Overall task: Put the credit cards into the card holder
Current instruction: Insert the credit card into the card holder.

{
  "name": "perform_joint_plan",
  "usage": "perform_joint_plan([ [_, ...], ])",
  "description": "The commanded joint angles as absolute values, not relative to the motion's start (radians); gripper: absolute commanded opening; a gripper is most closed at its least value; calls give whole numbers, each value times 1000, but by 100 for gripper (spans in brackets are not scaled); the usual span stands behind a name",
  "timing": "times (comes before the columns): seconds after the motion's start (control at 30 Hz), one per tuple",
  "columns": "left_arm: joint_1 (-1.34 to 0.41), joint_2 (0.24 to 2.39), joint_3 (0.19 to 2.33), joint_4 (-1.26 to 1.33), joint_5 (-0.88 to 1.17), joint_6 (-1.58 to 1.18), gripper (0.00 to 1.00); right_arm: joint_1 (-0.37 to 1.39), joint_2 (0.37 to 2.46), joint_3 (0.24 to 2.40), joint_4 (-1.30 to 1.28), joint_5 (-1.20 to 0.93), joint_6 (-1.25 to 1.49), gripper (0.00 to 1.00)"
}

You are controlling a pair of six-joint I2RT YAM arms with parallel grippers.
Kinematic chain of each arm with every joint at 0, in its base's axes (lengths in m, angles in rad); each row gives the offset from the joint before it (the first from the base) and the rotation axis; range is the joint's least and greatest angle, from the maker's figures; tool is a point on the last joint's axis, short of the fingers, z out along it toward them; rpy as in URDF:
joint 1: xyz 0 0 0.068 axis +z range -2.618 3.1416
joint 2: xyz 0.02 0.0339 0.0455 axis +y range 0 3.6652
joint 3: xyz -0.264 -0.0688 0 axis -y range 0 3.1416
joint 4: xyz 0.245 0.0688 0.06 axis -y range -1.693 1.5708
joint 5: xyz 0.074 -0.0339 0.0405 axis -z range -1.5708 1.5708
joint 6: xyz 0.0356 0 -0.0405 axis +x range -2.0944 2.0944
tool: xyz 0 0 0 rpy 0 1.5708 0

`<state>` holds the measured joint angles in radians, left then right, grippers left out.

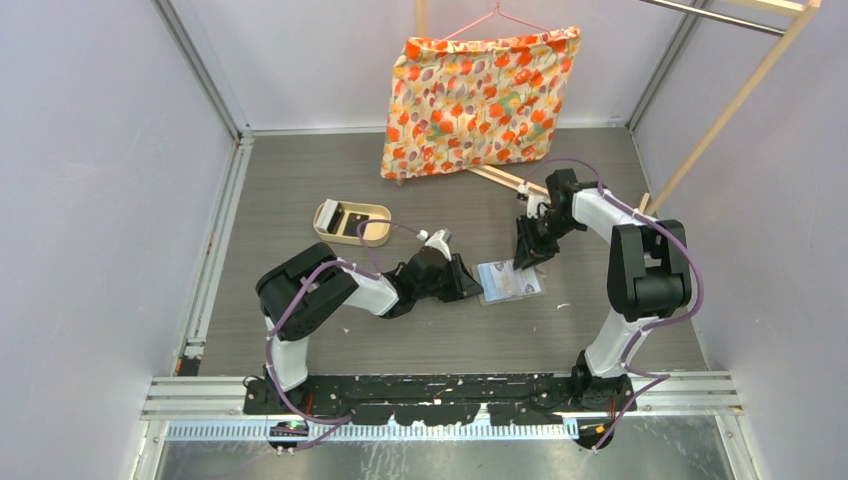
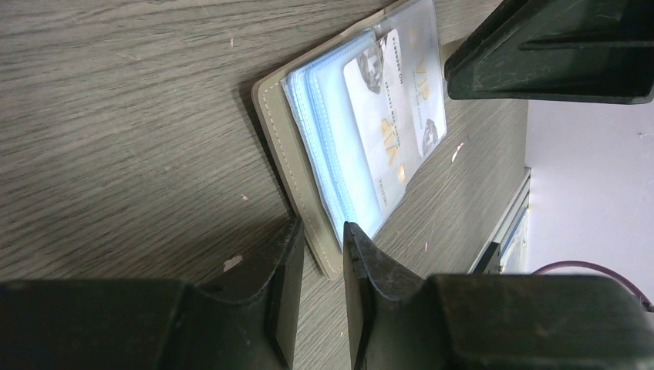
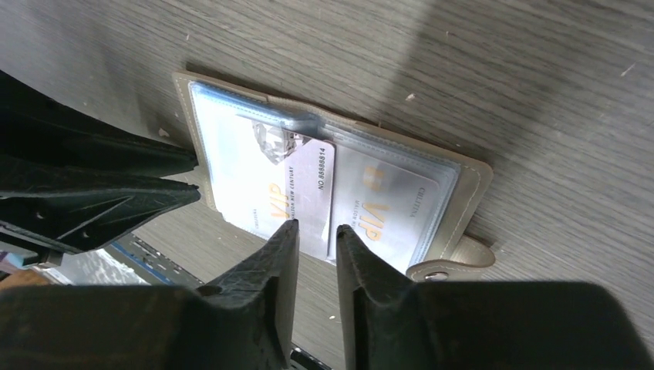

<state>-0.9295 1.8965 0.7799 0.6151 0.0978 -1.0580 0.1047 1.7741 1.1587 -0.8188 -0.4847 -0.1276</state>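
Jaws on both arms stand narrowly parted. The left gripper (image 2: 316,239) straddles the edge of the card holder (image 1: 509,281), apparently pinning it open on the worktop (image 1: 300,180). The right gripper (image 3: 312,235) hovers over a white credit card (image 3: 297,189) lying half inside a pocket, holding nothing.

I count one card holder (image 3: 324,185) lying open under my two grippers. Two pale cards show in its clear pockets, one (image 3: 289,193) beside the other (image 3: 385,208). Off to my left sits one tan tray (image 1: 352,222) holding black and white items.
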Motion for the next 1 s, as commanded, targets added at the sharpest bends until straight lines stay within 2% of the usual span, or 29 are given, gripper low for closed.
perform_joint_plan([
  [0.0, -936, 1914, 794, 592, 99, -1035, 28, 93, 1793, 1159, -822, -566, -108, 32],
  [0.2, -936, 1922, 795, 598, 104, -1037, 28, 89, 1840, 1165, -823, -595, -97, 38],
  [0.97, -936, 1944, 816, 599, 124, -1042, 27, 115, 1901, 1166, -836, -736, -94, 37],
])
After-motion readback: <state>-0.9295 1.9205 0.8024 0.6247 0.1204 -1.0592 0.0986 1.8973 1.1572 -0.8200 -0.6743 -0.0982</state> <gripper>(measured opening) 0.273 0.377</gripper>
